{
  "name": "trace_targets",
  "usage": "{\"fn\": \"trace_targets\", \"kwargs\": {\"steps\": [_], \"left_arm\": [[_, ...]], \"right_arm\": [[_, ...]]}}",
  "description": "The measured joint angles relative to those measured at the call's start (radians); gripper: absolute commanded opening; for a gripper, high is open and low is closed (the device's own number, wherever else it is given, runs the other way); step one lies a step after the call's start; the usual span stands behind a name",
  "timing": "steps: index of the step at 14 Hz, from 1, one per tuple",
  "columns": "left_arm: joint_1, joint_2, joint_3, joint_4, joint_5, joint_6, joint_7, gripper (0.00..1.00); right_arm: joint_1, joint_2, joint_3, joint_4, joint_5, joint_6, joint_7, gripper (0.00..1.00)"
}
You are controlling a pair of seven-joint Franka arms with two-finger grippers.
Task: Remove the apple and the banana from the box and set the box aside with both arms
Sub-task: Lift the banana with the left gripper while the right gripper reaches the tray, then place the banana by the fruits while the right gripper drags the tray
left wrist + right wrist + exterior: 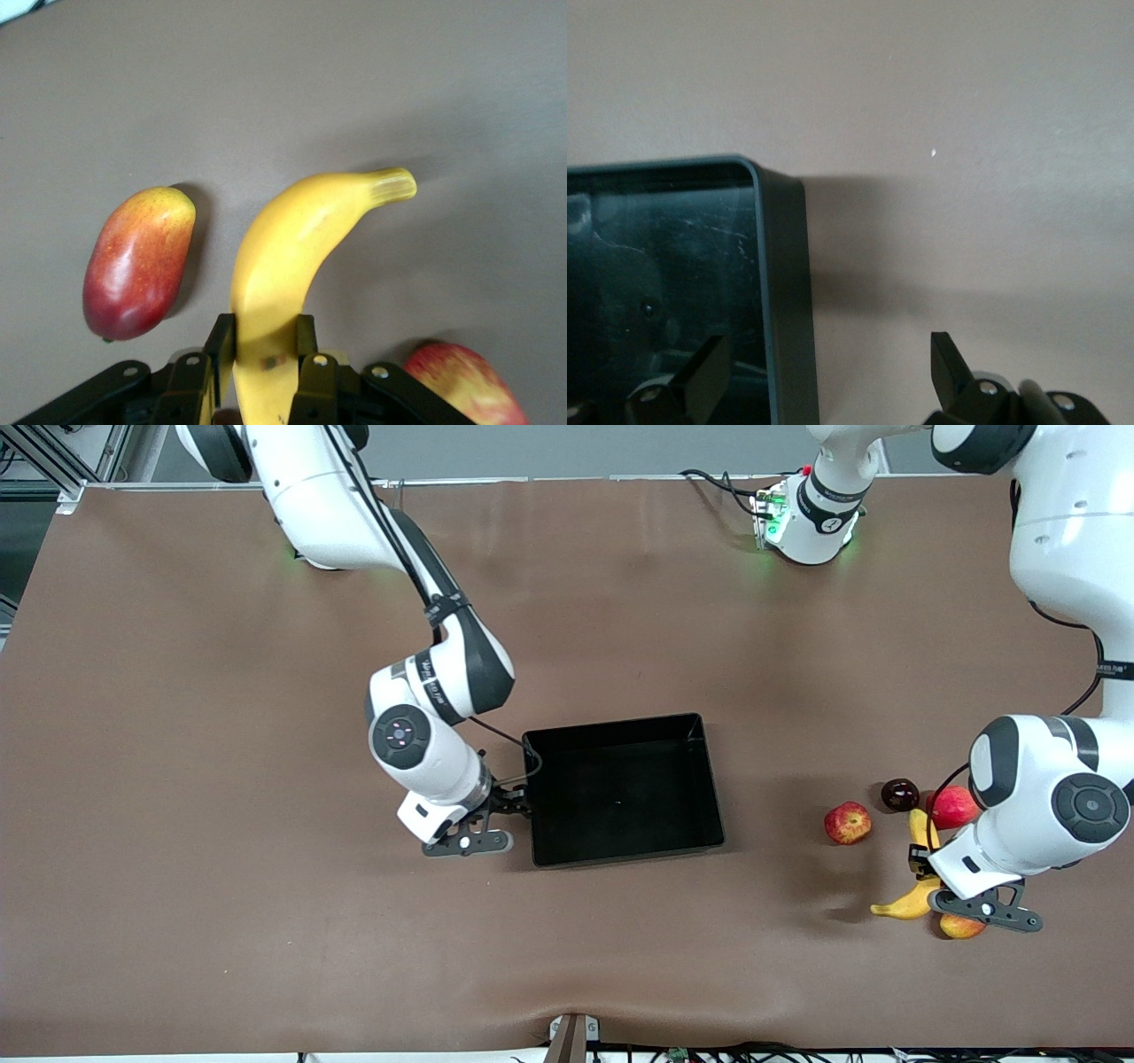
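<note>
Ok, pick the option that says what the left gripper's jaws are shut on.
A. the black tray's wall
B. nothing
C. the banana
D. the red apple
C: in the left wrist view the left gripper has its jaws closed on the yellow banana, while the apple lies apart on the table.

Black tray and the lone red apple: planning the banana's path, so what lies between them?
Nothing: in the front view only bare brown table separates the black tray from the red apple.

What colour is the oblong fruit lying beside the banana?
Red blending to yellow-orange at one end; the left wrist view shows it best.
</note>
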Motion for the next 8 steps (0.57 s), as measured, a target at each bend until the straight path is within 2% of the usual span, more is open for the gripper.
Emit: {"fn": "trace_targets", "kwargs": {"steps": [1, 2, 3, 4, 5, 7, 8], "left_arm": [[0.002, 0.017, 0.001, 0.000, 0.000, 0.021, 0.000, 0.00], [0.002, 0.034, 0.001, 0.000, 0.000, 0.042, -0.001, 0.00], [0.002, 0.049, 0.001, 0.000, 0.000, 0.060, -0.004, 0.00], [0.004, 0.064, 0.002, 0.000, 0.000, 0.078, -0.010, 0.00], [0.007, 0.079, 0.002, 0.000, 0.000, 0.091, -0.013, 0.00], [0.015, 0.098, 0.002, 0.000, 0.000, 0.107, -0.013, 0.03], [0.016, 0.102, 0.002, 0.000, 0.000, 0.109, -0.013, 0.21]], "right_arm": [[0.009, 0.012, 0.000, 0.000, 0.000, 0.011, 0.006, 0.97], [0.017, 0.023, 0.000, 0.000, 0.000, 0.022, 0.020, 0.65], [0.026, 0.034, 0.000, 0.000, 0.000, 0.029, 0.038, 0.38], [0.035, 0.044, 0.000, 0.001, 0.000, 0.032, 0.055, 0.14], [0.039, 0.050, 0.000, 0.001, 0.000, 0.033, 0.073, 0.00], [0.041, 0.052, 0.000, 0.002, 0.000, 0.033, 0.116, 0.00], [0.041, 0.052, -0.001, 0.004, 0.000, 0.033, 0.128, 0.00]]}}
